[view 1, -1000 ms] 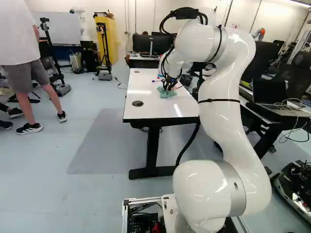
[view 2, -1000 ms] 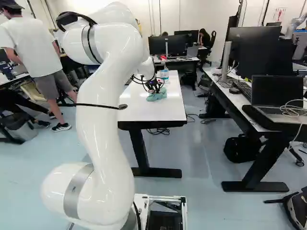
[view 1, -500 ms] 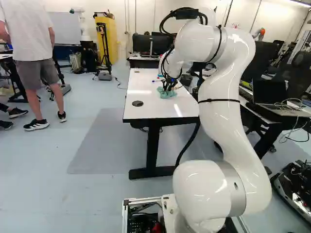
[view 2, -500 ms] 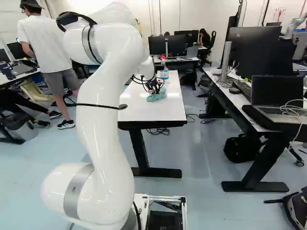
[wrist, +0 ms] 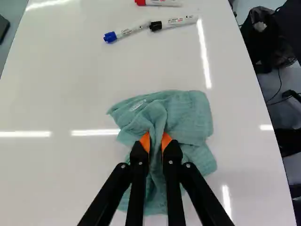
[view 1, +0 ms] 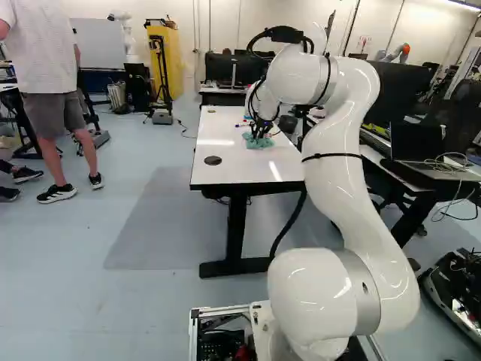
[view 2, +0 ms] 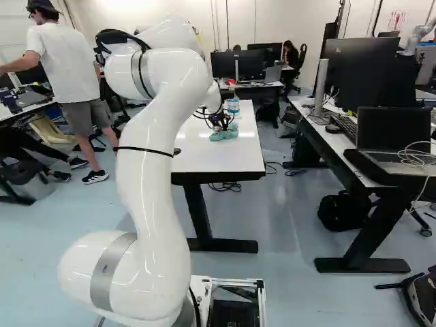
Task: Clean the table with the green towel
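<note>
In the left base view my gripper (view 1: pixel 259 131) is low over the white table (view 1: pixel 218 169), at the green towel (view 1: pixel 258 143). The wrist view shows the gripper (wrist: pixel 155 142) shut on the green towel (wrist: pixel 186 115), a fold of cloth pinched between its orange pads. The rest of the towel lies crumpled on the tabletop around the fingers. Part of it is hidden beneath them.
Ahead of the towel lie a blue-capped marker (wrist: pixel 134 30), a black-capped marker (wrist: pixel 176 22) and a red-capped marker (wrist: pixel 160 2). A clear bottle (view 2: pixel 233 104) stands beyond the gripper. A desk with a laptop (view 2: pixel 395 139) is to the right.
My arm has shifted a little, its upper part lower and farther forward, and the towel has moved slightly away across the tabletop with the gripper. The base has not moved.
</note>
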### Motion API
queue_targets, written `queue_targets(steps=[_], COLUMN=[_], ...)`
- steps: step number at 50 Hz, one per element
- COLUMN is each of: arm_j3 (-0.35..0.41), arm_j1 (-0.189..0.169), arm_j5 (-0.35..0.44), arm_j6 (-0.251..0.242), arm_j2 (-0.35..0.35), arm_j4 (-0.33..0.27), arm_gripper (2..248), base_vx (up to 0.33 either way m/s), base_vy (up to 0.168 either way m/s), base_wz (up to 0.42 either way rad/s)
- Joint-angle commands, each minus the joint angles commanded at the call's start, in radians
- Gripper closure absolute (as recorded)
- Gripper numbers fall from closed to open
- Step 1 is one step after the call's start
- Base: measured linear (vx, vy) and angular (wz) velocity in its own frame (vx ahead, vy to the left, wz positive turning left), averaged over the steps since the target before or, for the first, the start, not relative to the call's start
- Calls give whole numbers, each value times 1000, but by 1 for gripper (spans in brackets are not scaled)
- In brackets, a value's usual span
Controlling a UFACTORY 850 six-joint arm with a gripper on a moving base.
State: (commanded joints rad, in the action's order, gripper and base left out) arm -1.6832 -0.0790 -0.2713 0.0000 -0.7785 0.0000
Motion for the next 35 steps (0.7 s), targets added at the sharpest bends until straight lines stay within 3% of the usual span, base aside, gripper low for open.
queue_targets(steps=[21, 35], arm_j3=[-118, -129], arm_j1=[28, 59], arm_j5=[0, 0], arm_j6=[0, 0], arm_j2=[-80, -88], arm_j4=[0, 0], arm_gripper=[202, 202], base_vx=[0, 0], base_vy=[0, 0], base_wz=[0, 0])
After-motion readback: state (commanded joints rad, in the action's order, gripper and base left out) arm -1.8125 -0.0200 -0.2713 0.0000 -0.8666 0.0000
